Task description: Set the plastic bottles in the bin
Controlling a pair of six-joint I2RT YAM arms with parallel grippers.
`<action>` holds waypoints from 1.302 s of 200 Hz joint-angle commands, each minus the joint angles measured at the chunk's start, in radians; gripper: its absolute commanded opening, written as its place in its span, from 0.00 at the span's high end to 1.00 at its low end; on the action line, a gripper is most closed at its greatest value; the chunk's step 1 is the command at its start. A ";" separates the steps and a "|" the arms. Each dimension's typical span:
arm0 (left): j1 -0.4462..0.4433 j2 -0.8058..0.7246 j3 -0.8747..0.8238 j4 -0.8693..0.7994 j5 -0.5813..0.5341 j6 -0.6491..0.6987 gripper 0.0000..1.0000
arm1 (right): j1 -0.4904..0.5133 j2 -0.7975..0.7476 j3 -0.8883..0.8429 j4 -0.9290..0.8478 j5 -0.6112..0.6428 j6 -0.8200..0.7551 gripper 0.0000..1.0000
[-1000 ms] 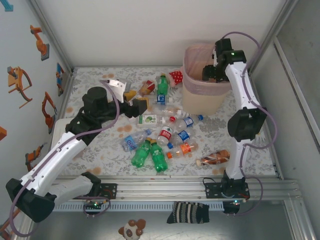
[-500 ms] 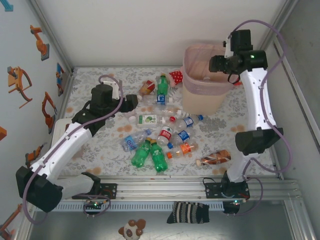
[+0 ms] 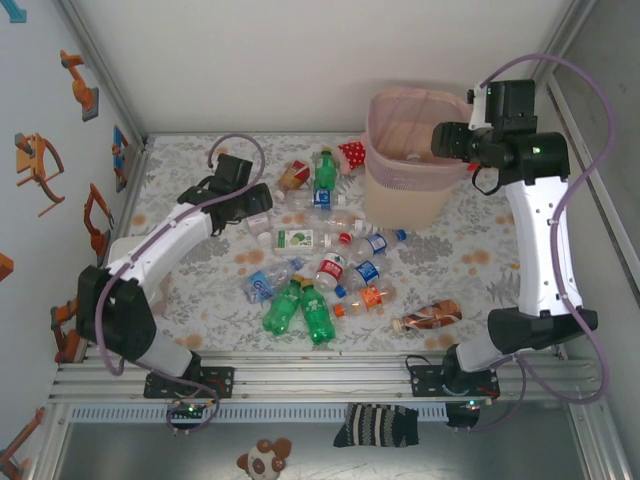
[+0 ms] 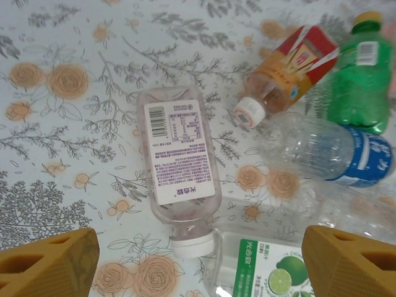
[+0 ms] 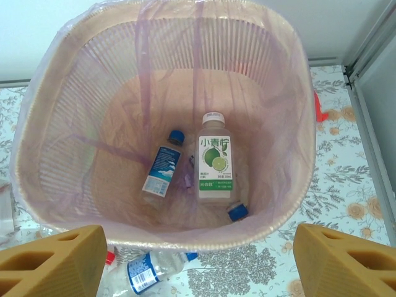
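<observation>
Several plastic bottles [image 3: 330, 270] lie in a loose pile mid-table, among them two green ones [image 3: 300, 310] and a brown one [image 3: 428, 316]. My left gripper [image 3: 256, 212] hovers open over the pile's far-left edge. Below it lies a clear bottle with a white label [image 4: 179, 158], next to a lime-label bottle [image 4: 266, 269], and nothing sits between the open left gripper's [image 4: 198, 247] fingers. The pink mesh bin [image 3: 378, 160] stands at the far right. My right gripper [image 3: 447, 140] hangs open and empty above its right rim. Inside the bin [image 5: 297, 93] lie a lime-label bottle [image 5: 215, 162] and a blue-label bottle [image 5: 162, 168].
A red white-dotted soft item [image 3: 352, 153] lies left of the bin. More bottles, a red-label one [image 4: 288, 65] and a green one [image 4: 362, 74], crowd the far side of the pile. A striped sock [image 3: 375, 425] lies beyond the front rail. Enclosure walls close in on three sides.
The left arm came down and moved left over the pile's left edge, jaws widening. The right gripper rose out of the bin and drew back to its right rim.
</observation>
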 commanded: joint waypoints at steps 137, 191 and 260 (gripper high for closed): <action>0.091 0.430 0.182 -0.069 0.175 -0.067 0.10 | -0.008 -0.085 -0.102 0.017 0.007 -0.011 0.22; 0.092 0.476 0.187 -0.067 0.189 -0.070 0.13 | -0.007 -0.096 -0.109 0.013 0.007 -0.012 0.22; 0.092 0.475 0.183 -0.083 0.180 -0.068 0.23 | -0.008 -0.132 -0.137 0.035 -0.005 -0.006 0.22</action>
